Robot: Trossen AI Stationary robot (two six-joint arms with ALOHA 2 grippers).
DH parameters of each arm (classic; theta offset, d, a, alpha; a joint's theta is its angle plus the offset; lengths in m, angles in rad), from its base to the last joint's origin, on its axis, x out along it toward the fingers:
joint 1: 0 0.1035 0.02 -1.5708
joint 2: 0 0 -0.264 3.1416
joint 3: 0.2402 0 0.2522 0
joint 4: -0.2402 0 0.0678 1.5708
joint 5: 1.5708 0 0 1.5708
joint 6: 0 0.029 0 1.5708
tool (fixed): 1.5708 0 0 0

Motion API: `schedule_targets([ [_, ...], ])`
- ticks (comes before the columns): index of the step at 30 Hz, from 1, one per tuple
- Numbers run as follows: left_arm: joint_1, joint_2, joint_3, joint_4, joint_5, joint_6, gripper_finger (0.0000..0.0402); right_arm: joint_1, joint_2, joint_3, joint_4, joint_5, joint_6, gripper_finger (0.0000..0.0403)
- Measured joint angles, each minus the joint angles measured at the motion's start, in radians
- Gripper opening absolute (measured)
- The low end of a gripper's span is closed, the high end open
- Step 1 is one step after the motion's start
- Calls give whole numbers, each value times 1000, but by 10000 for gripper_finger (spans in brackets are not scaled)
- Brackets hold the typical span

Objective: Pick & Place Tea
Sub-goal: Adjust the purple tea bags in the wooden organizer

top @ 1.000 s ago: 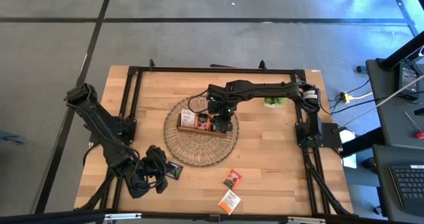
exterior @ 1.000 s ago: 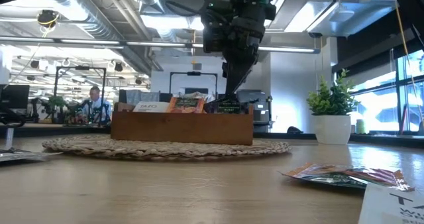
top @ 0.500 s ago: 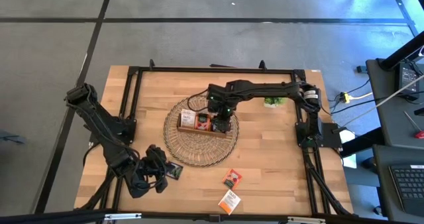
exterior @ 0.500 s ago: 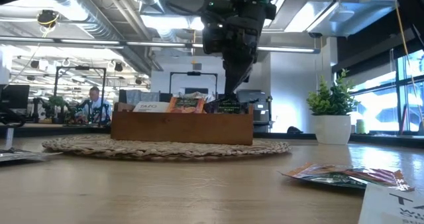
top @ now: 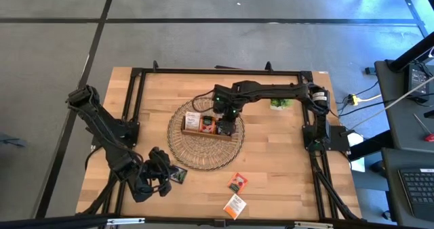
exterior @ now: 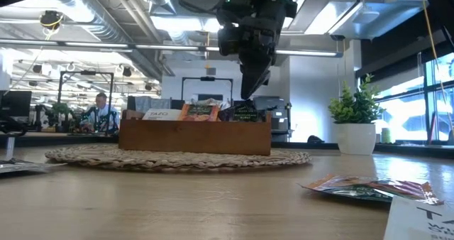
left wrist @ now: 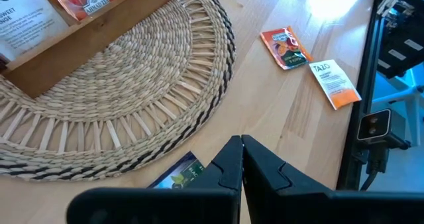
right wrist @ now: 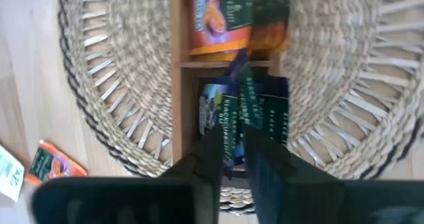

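High view: the right gripper [top: 228, 122] hovers at frame centre over the wooden tray [top: 203, 133], which sits on the woven mat [top: 203, 156]; two tea sachets [top: 237, 182] lie loose at lower centre, not yet placed. Low view: tray compartments already hold sachets. Left wrist view: the left gripper [left wrist: 242, 159], clenched, hovers over a dark sachet [left wrist: 177, 177]. Right wrist view: fingers slightly parted, empty, above the dark sachets [right wrist: 265, 111].

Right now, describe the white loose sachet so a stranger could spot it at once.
Start at the round woven mat mid-table, then look toward the table's near edge. Two sachets lie there on bare wood; the white sachet is nearer the edge, white with an orange end, while the orange sachet beside it is mostly orange.
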Motion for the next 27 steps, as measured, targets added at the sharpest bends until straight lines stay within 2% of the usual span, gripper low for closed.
schedule_targets([
  [6, 0, 0, 0, 0, 0, -2, 2, -9, 0, 0, 8, 4, 51, 135],
  [11, 0, 0, 0, 0, 0, -4, 2, -11, 0, 0, 55, 63, 93, 183],
  [14, 0, 0, 0, 0, 0, -6, 2, -11, 0, 0, 91, 86, 120, 196],
  [18, 0, 0, 0, 0, 0, -26, 2, -14, 0, 0, 53, 128, 147, 201],
  [27, 0, 0, 0, 1, 2, -27, 2, -15, 0, 0, -2, 101, 142, 202],
])
